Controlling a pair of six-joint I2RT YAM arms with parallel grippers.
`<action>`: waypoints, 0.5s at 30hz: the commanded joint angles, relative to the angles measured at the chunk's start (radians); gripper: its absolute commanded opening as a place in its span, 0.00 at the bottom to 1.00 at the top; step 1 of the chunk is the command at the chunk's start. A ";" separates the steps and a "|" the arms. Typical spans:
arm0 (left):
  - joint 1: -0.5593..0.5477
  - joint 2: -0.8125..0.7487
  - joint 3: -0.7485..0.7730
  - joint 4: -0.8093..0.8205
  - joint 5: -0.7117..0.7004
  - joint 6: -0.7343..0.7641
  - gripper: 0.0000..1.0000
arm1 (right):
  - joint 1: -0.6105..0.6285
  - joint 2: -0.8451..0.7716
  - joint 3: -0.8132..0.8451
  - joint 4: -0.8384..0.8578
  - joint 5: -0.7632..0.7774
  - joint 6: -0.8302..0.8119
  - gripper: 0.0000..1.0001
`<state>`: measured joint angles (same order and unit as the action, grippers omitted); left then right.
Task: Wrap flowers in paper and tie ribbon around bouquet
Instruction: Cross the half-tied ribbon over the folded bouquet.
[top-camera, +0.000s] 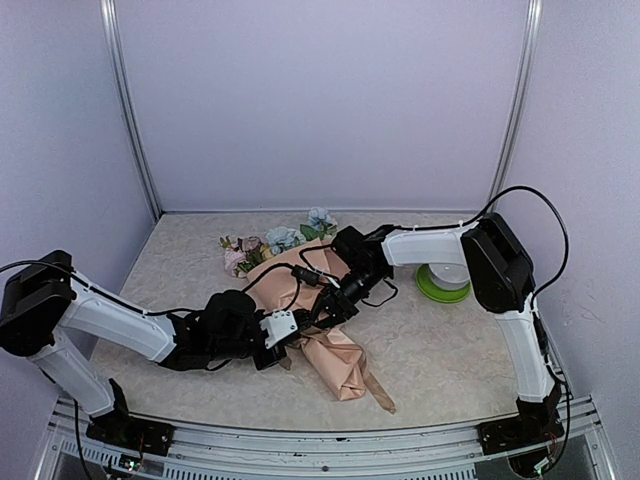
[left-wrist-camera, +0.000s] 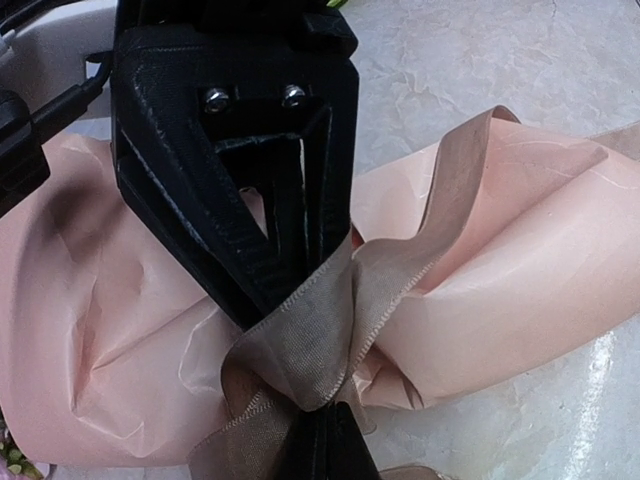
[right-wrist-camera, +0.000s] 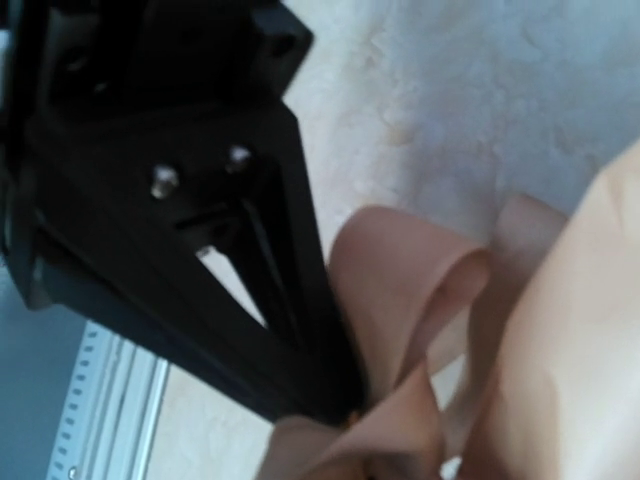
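Observation:
The bouquet lies on the table, its flowers (top-camera: 283, 240) at the far end and the peach paper (top-camera: 335, 360) cone narrowing toward the near edge. Both grippers meet over the cone's middle. My left gripper (top-camera: 298, 325) (left-wrist-camera: 325, 440) is shut on the beige ribbon (left-wrist-camera: 310, 340), which crosses in a knot-like fold over the paper (left-wrist-camera: 520, 270) and drapes across the closed fingers. My right gripper (top-camera: 335, 300) (right-wrist-camera: 345, 405) is at a ribbon (right-wrist-camera: 400, 270) loop beside the paper (right-wrist-camera: 570, 330). That view is blurred and the ribbon covers the fingertips.
A white bowl on a green plate stands to the right of the bouquet, under the right arm. Purple walls and metal posts enclose the table, and a metal rail (top-camera: 330, 440) runs along the near edge.

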<state>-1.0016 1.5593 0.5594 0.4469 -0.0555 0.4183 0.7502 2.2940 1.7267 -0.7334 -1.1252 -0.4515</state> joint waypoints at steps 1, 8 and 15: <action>0.008 0.010 0.014 0.021 0.002 -0.014 0.00 | 0.018 0.025 0.005 0.024 -0.065 0.001 0.19; 0.013 0.035 0.024 0.048 -0.038 -0.041 0.00 | 0.018 0.020 0.005 0.045 -0.084 0.012 0.24; 0.027 0.056 0.025 0.109 -0.079 -0.082 0.00 | 0.026 -0.013 -0.026 0.100 0.016 0.060 0.29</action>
<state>-0.9871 1.6047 0.5648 0.4820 -0.1131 0.3721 0.7593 2.2948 1.7248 -0.6846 -1.1736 -0.4248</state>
